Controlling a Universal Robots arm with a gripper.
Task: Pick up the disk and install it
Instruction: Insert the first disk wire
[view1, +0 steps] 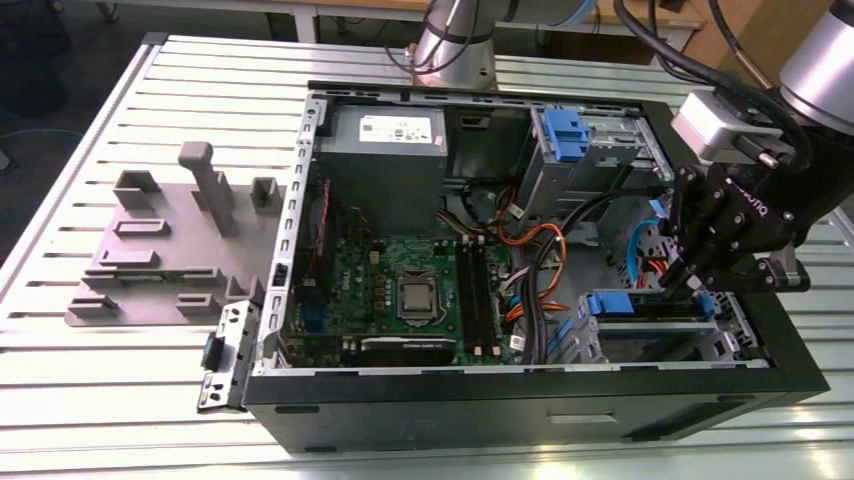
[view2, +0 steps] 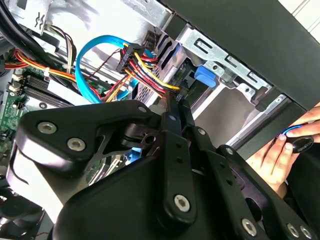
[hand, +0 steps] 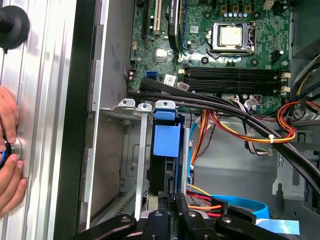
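Ribbed metal tabletop (view1: 107, 400) carries an open computer case (view1: 534, 410) lying on its side, its green board (view1: 414, 290) and bundles of coloured cables (hand: 235, 127) exposed. At the case's corner on the exterior view's right, the gripper (view1: 687, 280) reaches down into the drive bay (hand: 127, 150). The disk (hand: 166, 150) stands on edge in that bay between metal rails, its blue plastic frame showing at the slot's mouth. Black fingers (hand: 170, 197) sit closed narrowly at the disk's near edge, apparently pinching it, though the contact itself is hidden. A person's hand (hand: 10, 155) rests on the tabletop outside the case wall. I judge the disk stiff, fairly heavy for its size, smooth-faced and sensitive to knocks; the plastic side rails look like the safest grip.
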